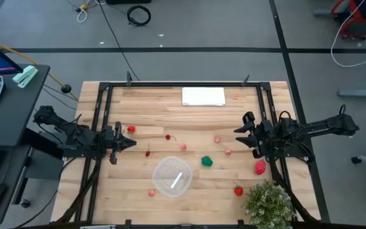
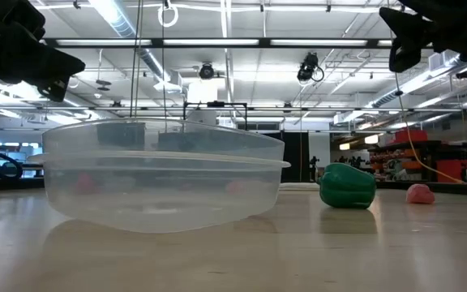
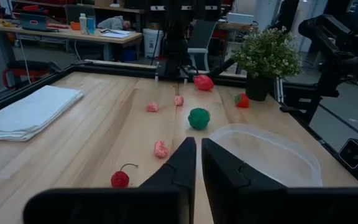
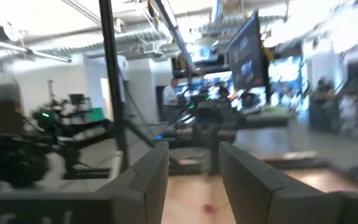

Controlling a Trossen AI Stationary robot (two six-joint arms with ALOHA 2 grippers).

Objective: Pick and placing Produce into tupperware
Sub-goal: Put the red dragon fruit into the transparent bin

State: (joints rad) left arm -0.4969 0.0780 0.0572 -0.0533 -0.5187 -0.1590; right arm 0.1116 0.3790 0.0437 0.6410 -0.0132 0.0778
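From the high view, the tupperware [image 1: 172,177] sits empty on the tabletop [image 1: 189,117] toward the near edge, between the two arms. The produce is scattered around it: a green piece [image 1: 206,161] just beside its right rim, a large red piece [image 1: 260,167] further right, a small red one [image 1: 238,190] near the bushy plant [image 1: 269,202], pink bits [image 1: 183,146] through the middle. The left gripper [image 1: 131,142] hangs at the left edge, the right gripper [image 1: 238,134] at the right; neither holds anything. A folded white cloth [image 1: 203,96] lies at the far edge.

In the low view the container [image 2: 162,174] fills the foreground, with the green piece [image 2: 347,186] close beside it and a pink piece [image 2: 419,194] beyond.

The left wrist view shows that arm's jaws [image 3: 197,163] nearly together, only a thin slit between them, aimed at the middle of the spread; a stemmed red cherry [image 3: 120,178] and a pink piece [image 3: 161,149] lie nearest.

The right wrist view shows its jaws [image 4: 193,168] apart, tilted up toward the room rather than the wood.

No picking seems begun. To do it well, I judge the left arm should spread its jaws first, come straight down over one nearby piece, close gently on its widest part, then release low over the container so it does not bounce out.

No legible writing or brand appears anywhere
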